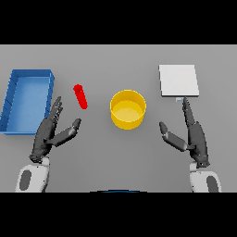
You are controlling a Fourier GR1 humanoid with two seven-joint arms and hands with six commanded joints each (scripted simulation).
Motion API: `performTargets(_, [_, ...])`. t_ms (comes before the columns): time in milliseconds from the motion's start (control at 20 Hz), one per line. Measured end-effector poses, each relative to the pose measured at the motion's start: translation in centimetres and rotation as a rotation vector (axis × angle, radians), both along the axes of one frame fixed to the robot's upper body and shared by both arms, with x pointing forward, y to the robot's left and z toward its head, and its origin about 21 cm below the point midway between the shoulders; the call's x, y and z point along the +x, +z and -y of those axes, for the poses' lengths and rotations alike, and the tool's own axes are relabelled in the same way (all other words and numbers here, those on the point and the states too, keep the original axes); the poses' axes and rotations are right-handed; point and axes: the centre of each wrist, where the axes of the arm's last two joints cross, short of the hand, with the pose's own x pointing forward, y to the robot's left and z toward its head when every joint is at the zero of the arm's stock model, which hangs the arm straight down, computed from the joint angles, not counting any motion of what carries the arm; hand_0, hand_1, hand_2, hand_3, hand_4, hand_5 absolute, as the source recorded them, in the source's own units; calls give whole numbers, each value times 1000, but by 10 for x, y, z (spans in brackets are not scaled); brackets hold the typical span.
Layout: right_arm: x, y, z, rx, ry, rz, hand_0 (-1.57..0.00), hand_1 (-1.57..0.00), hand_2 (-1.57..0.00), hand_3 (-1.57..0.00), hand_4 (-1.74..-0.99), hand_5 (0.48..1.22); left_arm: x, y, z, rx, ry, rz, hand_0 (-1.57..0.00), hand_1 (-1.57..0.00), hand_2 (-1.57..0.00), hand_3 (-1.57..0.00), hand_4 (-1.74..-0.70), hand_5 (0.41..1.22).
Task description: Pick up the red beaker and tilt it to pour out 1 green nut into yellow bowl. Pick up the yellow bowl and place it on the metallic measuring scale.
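The slim red beaker [80, 96] is lying untouched on the grey desk [115, 152], left of the round yellow bowl [127, 109], so nothing appears to be done yet: pouring and weighing are both remaining. The flat metallic measuring scale [178, 80] is sitting right of the bowl, a blue rectangular tray [9, 99] far left. The left hand [48, 134] and right hand [194, 134] are hovering either side of the bowl, fingers apart, holding nothing

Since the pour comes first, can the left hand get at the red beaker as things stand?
Probably yes. The red beaker lies on the table just ahead of the open left hand, with only bare table between them. The blue bin sits off to the side, the yellow bowl further right.
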Motion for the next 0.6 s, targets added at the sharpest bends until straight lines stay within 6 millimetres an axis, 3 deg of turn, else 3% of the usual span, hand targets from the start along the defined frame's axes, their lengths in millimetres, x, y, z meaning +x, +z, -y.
performTargets(350, [-2, 1, 1, 18, 26, 32, 1, 1, 1, 1, -1280, 634, 49, -17, 16, 45, -10, -27, 1, 1, 1, 1, -1248, 650])
performTargets(600, [0, 0, 1, 1, 19, 27, 1, 1, 1, 1, -1267, 635, 74, -24, 18, 53, -13, -19, 1, 1, 1, 1, -1276, 680])
